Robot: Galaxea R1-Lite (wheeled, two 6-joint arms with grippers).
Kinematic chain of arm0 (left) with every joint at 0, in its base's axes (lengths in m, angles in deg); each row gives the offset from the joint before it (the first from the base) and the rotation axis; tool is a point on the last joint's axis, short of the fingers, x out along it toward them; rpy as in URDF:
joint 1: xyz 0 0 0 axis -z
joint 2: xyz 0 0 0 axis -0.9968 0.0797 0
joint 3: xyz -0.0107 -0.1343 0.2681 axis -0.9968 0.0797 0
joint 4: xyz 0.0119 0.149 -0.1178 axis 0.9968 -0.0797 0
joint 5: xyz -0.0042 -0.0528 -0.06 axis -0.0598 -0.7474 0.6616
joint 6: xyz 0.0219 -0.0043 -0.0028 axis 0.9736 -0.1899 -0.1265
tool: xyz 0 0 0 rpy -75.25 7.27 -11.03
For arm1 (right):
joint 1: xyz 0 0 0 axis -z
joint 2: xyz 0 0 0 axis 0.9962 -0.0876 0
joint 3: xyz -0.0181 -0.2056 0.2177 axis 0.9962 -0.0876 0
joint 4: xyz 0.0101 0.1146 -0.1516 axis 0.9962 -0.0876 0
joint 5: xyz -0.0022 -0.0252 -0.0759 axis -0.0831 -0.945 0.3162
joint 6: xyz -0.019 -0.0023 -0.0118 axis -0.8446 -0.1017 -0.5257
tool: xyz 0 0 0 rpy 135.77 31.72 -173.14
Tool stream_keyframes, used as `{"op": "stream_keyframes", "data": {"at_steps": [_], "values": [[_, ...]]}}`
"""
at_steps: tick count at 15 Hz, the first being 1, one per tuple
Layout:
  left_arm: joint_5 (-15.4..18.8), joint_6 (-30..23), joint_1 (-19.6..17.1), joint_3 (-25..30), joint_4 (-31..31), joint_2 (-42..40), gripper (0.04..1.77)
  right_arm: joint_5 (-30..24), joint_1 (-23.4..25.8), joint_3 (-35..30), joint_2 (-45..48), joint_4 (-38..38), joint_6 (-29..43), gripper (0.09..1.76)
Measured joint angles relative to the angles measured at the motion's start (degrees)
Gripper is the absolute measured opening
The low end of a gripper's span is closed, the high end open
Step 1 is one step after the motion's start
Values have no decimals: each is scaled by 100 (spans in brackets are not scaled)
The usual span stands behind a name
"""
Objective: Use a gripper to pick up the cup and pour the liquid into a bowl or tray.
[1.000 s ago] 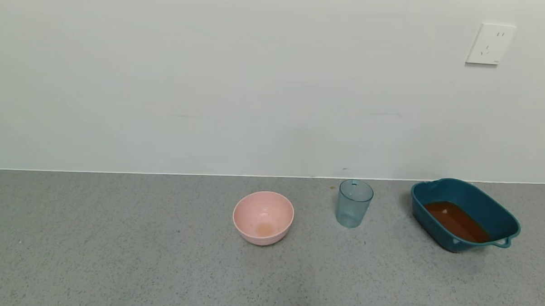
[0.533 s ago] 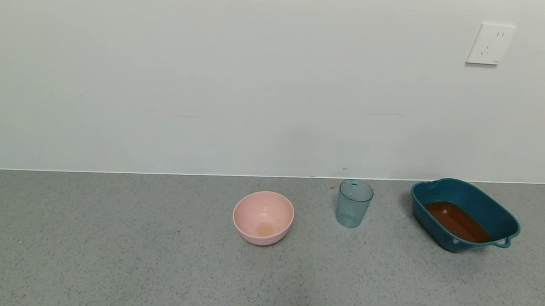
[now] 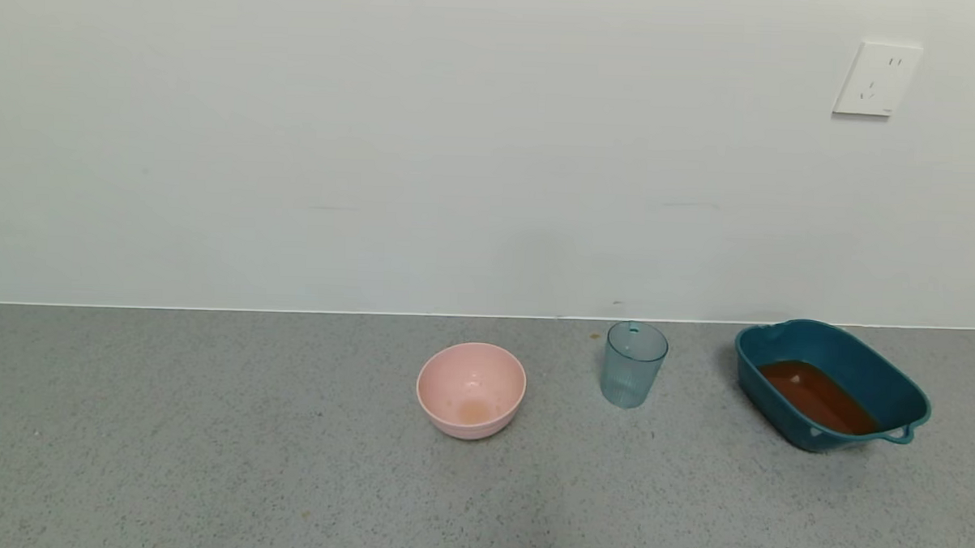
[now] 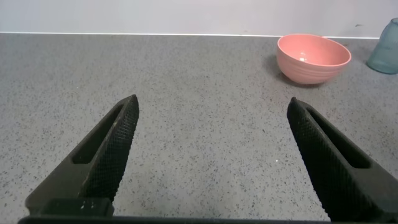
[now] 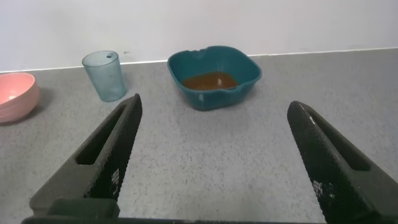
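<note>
The see-through blue-green cup (image 3: pixel 633 364) stands upright on the grey counter near the wall and looks empty; it also shows in the right wrist view (image 5: pixel 105 75) and at the edge of the left wrist view (image 4: pixel 387 38). The dark teal tub (image 3: pixel 831 384) sits to its right and holds the orange-brown liquid (image 3: pixel 816 396); the right wrist view shows the tub (image 5: pixel 214 76) too. My left gripper (image 4: pixel 212 148) is open and empty, high over bare counter. My right gripper (image 5: pixel 215 151) is open and empty, well short of the cup and tub. Neither gripper shows in the head view.
A round pink bowl (image 3: pixel 471 389) with a faint orange trace at its bottom sits left of the cup; it also shows in the left wrist view (image 4: pixel 313 58). A white wall with a socket (image 3: pixel 877 78) rises behind the counter (image 3: pixel 206 443).
</note>
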Motion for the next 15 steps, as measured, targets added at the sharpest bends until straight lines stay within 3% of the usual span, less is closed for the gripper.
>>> {"op": "stream_keyframes", "data": {"at_steps": [2, 7, 15], "values": [[-2, 0, 0, 0, 0, 0, 172, -262, -20, -577, 121, 496, -110, 170], [-2, -1, 0, 0, 2, 0, 172, -630, -37, -1254, 323, 575, -291, 170], [-2, -1, 0, 0, 2, 0, 172, -656, -37, -1353, 344, 516, -299, 170]]}}
